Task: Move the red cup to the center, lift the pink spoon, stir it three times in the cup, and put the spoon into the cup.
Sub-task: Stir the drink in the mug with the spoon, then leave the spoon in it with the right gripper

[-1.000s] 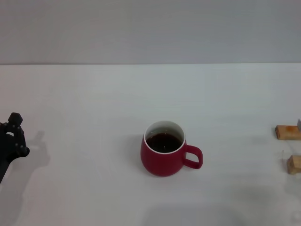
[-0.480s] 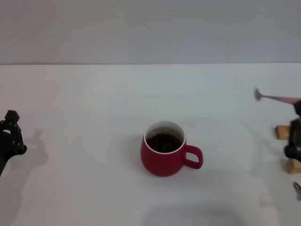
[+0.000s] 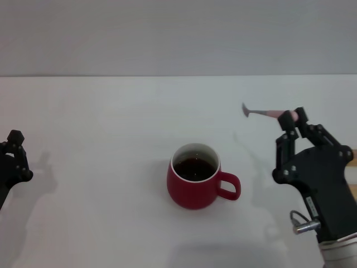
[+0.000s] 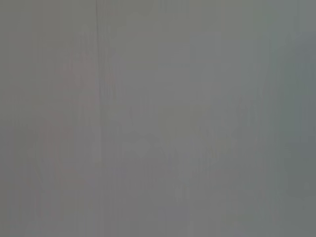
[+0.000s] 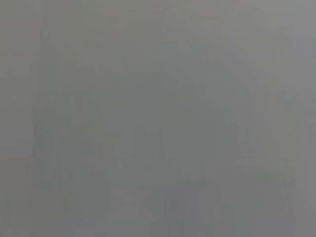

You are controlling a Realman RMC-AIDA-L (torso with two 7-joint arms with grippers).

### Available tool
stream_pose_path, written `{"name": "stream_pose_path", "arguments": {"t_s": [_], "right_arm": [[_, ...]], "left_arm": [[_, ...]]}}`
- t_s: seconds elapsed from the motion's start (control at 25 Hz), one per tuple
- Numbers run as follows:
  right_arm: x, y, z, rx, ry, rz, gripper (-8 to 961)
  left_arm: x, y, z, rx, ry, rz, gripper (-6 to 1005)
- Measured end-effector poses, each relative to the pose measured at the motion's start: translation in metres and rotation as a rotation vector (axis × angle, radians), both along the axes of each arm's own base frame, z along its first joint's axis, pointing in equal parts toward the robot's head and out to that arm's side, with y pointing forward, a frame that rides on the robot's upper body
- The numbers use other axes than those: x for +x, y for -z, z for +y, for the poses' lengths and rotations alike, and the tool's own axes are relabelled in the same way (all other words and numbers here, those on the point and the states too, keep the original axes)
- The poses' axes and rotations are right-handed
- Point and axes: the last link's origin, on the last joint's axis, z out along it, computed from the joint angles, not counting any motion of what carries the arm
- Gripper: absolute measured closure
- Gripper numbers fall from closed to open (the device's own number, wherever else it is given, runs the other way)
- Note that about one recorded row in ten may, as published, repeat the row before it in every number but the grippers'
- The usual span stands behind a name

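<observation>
Two grippers are showing over the white table (image 3: 100,111): the right gripper (image 3: 291,124) is hovering near the right edge, clenched on the pink spoon (image 3: 266,113), whose bowl is pointing left in the air. Beside it, the red cup (image 3: 195,183) is sitting mid-table, handle rightward, holding dark liquid. The left gripper (image 3: 14,159) is idling at the left edge; its jaws are shut.

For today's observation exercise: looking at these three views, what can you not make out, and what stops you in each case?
- Both wrist views: plain grey, showing nothing.
- Left gripper, head view: cut off by the left edge; the rest is out of view.
- Pink spoon, head view: its handle end is hidden behind the right gripper that holds it.
- Red cup, head view: dark liquid hides its bottom.
</observation>
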Motion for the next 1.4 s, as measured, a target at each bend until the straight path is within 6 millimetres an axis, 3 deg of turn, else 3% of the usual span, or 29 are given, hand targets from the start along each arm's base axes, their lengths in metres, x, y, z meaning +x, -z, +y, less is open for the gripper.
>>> {"name": "stream_pose_path", "arguments": {"t_s": [0.8, 1.4], "right_arm": [[-0.032, 0.026, -0.017, -0.107, -0.057, -0.037, 920], [-0.036, 0.036, -0.034, -0.169, -0.072, -0.035, 921]], "left_arm": [[-0.003, -0.001, 0.001, -0.006, -0.006, 0.019, 1000], [-0.004, -0.001, 0.000, -0.008, -0.009, 0.021, 1000]]}}
